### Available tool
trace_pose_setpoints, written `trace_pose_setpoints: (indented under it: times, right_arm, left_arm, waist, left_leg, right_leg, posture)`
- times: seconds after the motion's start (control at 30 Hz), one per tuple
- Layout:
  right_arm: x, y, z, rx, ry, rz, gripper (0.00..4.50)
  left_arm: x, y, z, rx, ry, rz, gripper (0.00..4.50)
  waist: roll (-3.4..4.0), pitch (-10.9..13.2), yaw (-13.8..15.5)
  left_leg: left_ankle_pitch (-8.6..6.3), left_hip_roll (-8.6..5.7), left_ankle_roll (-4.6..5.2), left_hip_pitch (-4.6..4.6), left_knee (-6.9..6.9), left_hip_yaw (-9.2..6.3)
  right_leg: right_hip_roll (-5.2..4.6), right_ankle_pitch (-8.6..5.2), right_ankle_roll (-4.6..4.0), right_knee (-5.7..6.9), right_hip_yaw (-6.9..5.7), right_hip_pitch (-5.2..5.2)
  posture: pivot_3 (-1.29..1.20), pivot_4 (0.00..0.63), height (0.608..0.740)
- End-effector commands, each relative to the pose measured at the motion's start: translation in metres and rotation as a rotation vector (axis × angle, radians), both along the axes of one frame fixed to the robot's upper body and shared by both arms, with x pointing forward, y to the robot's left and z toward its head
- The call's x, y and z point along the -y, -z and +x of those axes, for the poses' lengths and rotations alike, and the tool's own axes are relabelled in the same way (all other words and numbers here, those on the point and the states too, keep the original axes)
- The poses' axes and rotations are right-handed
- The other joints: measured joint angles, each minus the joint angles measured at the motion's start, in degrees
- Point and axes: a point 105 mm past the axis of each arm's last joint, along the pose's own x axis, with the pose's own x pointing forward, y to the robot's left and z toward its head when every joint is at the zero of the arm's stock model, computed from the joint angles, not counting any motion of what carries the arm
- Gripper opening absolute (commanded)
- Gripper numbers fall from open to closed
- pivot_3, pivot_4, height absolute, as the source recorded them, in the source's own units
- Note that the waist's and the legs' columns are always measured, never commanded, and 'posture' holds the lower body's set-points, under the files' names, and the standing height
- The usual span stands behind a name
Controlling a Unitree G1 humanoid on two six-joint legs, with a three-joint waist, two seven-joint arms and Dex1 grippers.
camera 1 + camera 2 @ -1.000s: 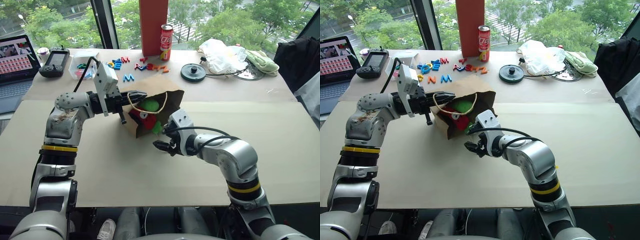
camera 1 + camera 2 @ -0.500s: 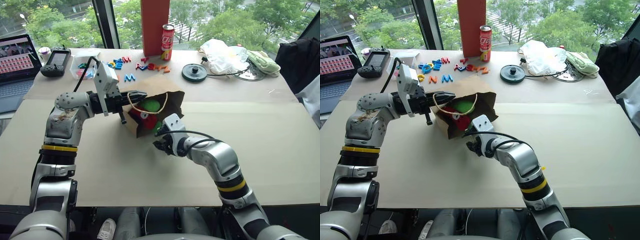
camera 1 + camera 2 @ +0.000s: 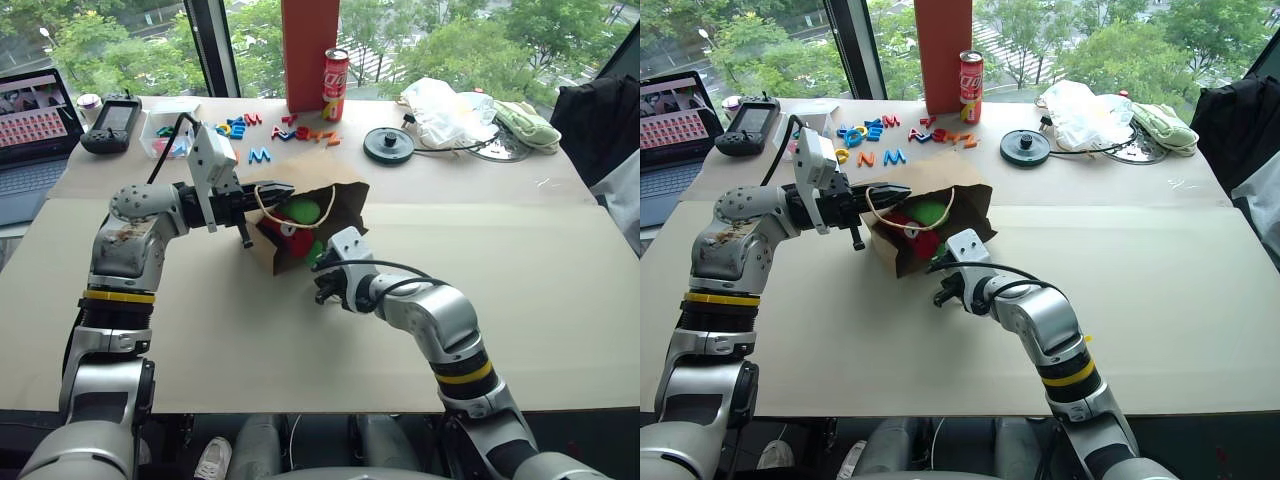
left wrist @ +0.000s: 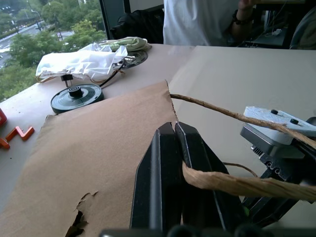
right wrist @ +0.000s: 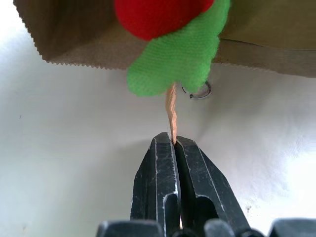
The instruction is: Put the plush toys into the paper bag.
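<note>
A: Your paper bag [image 3: 318, 205] is lying on its side on the tan table [image 3: 560, 300], mouth turned toward you, just this side of the scattered plastic letters [image 3: 262, 128] and the red can [image 3: 333, 84].

B: And my left gripper [image 3: 268, 190]?

A: It's at the bag's upper rim, fingers [image 4: 170, 177] pressed together on one twisted cord handle [image 4: 232, 183]. From the left wrist camera you can see the cord squeezed between them, with the bag's brown panel spreading out behind.

B: Where are the toys?

A: The lime-green plush [image 3: 301, 211] sits inside the bag's mouth, well in. The red chili plush [image 3: 281, 236] lies in front of it at the opening, its eye facing out and its green stem [image 5: 173, 66] spilling over the bag's lower edge onto the table.

B: Right gripper?

A: Your right gripper [image 3: 322, 292] is on the table just in front of the bag's mouth, beside that green stem. Its fingers [image 5: 173, 182] are clamped tight on the other cord handle [image 5: 171, 111], which runs up toward the stem. A small metal ring [image 5: 199, 92] lies on the table next to the stem.

B: Anything else near the bag?

A: A black disc [image 3: 387, 144] and a white plastic bag [image 3: 445, 110] sit beyond it, on your right.
</note>
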Motion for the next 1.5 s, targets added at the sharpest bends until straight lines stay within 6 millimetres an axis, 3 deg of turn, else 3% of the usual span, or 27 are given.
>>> trace_pose_setpoints:
  times: [0.03,0.23,0.37,0.47,0.57,0.63,0.77,0.87,0.97,1.5]
  right_arm:
    - [0.003,-0.022,0.001,0.079,0.0,0.077,0.19]
    - [0.036,-0.058,0.005,0.201,0.042,0.135,0.19]
    - [0.056,-0.103,0.007,0.357,0.052,0.174,0.19]
    - [0.064,-0.133,0.004,0.465,0.039,0.173,0.19]
    - [0.065,-0.147,0.001,0.529,0.022,0.146,0.19]
    - [0.063,-0.15,-0.001,0.558,0.005,0.11,0.19]
    - [0.052,-0.141,-0.007,0.569,-0.052,0.032,0.19]
    - [0.044,-0.123,-0.009,0.523,-0.096,-0.028,0.19]
    - [0.04,-0.123,-0.008,0.523,-0.102,-0.018,0.19]
    - [0.045,-0.133,0.006,0.553,-0.045,-0.006,0.19]
  left_arm:
    - [0.003,-0.015,-0.001,0.054,0.017,-0.016,0.0]
    - [0.007,-0.023,0.003,0.038,0.01,-0.108,0.0]
    - [0.008,-0.036,0.009,0.016,-0.023,-0.234,0.0]
    - [0.005,-0.048,0.017,-0.016,-0.085,-0.382,0.0]
    - [0.005,-0.047,0.019,-0.057,-0.123,-0.469,0.0]
    - [0.007,-0.039,0.017,-0.081,-0.135,-0.483,0.0]
    - [0.004,-0.019,0.016,-0.125,-0.189,-0.486,0.0]
    - [0.002,0.005,0.013,-0.157,-0.211,-0.428,0.0]
    - [0.0,0.015,0.013,-0.171,-0.227,-0.404,0.0]
    - [-0.007,0.003,0.014,-0.16,-0.246,-0.454,0.0]
  waist:
    - [0.0,0.0,0.01]
    - [0.0,0.0,0.25]
    - [0.0,0.0,0.21]
    - [0.0,0.0,0.04]
    - [0.0,0.0,-0.1]
    - [-0.01,0.0,-0.03]
    - [0.0,0.0,-0.06]
    - [0.0,0.0,0.08]
    - [0.0,0.0,0.13]
    - [0.0,0.0,0.24]
  left_leg:
    - [0.0,0.0,0.0,0.0,0.0,0.0]
    - [0.0,-0.02,0.0,-0.01,0.01,-0.01]
    - [0.0,-0.03,0.0,-0.03,0.01,-0.04]
    - [0.0,-0.02,0.01,-0.02,-0.01,-0.25]
    - [-0.01,-0.03,0.01,0.0,-0.03,-0.54]
    - [-0.01,-0.04,0.01,-0.01,-0.04,-0.6]
    - [0.0,-0.09,0.01,-0.01,-0.04,-0.6]
    - [0.01,-0.09,0.0,-0.02,-0.04,-0.63]
    - [0.01,-0.1,0.0,0.0,-0.03,-0.63]
    - [0.02,-0.11,-0.02,-0.02,-0.07,-0.65]
  right_leg:
    - [0.0,0.0,0.0,0.0,0.0,0.0]
    - [-0.03,0.0,0.01,-0.02,-0.01,0.02]
    - [-0.02,0.0,0.01,-0.05,0.0,0.02]
    - [0.0,0.0,0.01,-0.02,0.01,0.0]
    - [0.04,0.0,0.01,-0.03,0.01,0.02]
    - [0.05,0.0,0.01,-0.03,0.0,0.03]
    - [-0.02,0.0,0.01,-0.04,0.01,0.05]
    - [0.0,0.0,0.01,-0.04,-0.01,0.04]
    - [-0.02,-0.01,0.01,-0.37,-0.01,0.06]
    - [-0.01,0.0,0.01,-0.53,-0.03,0.12]
  posture:
    - [0.0,0.15,0.739]
    - [0.0,0.15,0.739]
    - [0.0,0.15,0.739]
    - [0.0,0.15,0.739]
    - [0.0,0.15,0.739]
    - [0.0,0.15,0.739]
    - [0.0,0.15,0.739]
    - [0.0,0.15,0.739]
    - [0.0,0.15,0.739]
    - [0.0,0.15,0.739]
